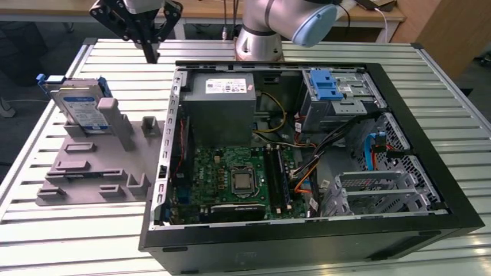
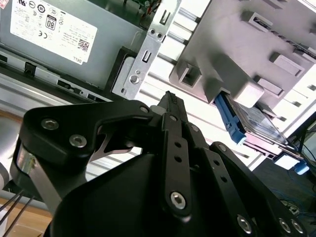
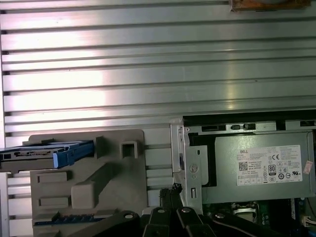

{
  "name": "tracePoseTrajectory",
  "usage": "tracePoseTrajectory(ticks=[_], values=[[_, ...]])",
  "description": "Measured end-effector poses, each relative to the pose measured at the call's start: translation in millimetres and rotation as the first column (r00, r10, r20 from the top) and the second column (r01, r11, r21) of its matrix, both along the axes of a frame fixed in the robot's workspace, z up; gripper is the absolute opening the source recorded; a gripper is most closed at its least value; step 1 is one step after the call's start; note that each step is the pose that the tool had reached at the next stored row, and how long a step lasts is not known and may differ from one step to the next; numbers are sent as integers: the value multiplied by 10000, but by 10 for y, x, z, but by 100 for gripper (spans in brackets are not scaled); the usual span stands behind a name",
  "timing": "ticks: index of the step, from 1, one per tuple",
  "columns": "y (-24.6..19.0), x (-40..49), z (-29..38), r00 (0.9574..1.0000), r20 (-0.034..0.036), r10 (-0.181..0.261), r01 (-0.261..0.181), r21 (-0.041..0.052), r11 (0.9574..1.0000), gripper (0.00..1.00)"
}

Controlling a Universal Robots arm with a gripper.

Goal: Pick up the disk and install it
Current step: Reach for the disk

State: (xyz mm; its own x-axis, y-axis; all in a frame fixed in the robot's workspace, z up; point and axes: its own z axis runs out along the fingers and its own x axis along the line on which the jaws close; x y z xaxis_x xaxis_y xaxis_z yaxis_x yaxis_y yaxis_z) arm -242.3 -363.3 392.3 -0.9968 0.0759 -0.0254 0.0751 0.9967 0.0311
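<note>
Grey plastic fixture (image 1: 100, 167), flat on a slatted aluminium table (image 1: 69, 230), to the exterior view's left of the computer case. Contents: the disk (image 1: 80, 106), a silver hard drive with a white-and-blue label in a blue carrier frame. It stands on edge and leans in the slot at the fixture's far end. Both wrist views show it in that slot (image 2: 256, 121) (image 3: 44, 150). The fixture's other slots and blocks show nothing in them but a thin memory module, in a nearer pair of slots.

Black computer case (image 1: 429, 172), lying on its side with the panel off.
- Grey power supply (image 1: 222, 109) at the far side.
- Green motherboard (image 1: 238, 175) nearer, with the processor socket at its middle.
- Metal drive cage (image 1: 349, 95) at the far corner on the exterior view's right, a blue carrier (image 1: 326, 86) seated in it.
- Perforated metal bracket (image 1: 376, 190) at the near side on the exterior view's right.
- Loose orange, yellow and black wires (image 1: 299, 167) across the middle, between motherboard and cage.
- Blue cable (image 1: 372, 149) along the wall on the exterior view's right.

Black gripper (image 1: 151, 56), hanging over bare table beyond the fixture, near the case's far corner on the exterior view's left. Its fingers are drawn together to a point and hold nothing. It is apart from the disk.

A bare strip of table runs between fixture and case, and the slats are open in front of the fixture out to the table edge.
</note>
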Motion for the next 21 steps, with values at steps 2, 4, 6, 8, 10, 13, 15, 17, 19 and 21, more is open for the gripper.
tracePoseTrajectory(ticks=[2,4,6,8,10,13,15,17,19,21], values=[[0,-24,0,10000,0,0,0,0,10000,11],[1,-47,-1,10000,1,0,0,1,10000,11],[2,-67,-1,10000,0,0,0,0,10000,11],[2,-88,-1,10000,1,0,0,0,10000,11],[3,-110,-1,10000,1,1,-1,0,10000,11],[5,-145,-2,10000,1,1,-1,1,10000,11],[6,-169,-2,10000,1,1,-1,1,10000,11],[7,-193,-2,10000,0,1,-1,0,10000,11],[8,-215,-2,10000,1,0,0,0,10000,11],[9,-239,-2,10000,0,0,0,0,10000,11]])
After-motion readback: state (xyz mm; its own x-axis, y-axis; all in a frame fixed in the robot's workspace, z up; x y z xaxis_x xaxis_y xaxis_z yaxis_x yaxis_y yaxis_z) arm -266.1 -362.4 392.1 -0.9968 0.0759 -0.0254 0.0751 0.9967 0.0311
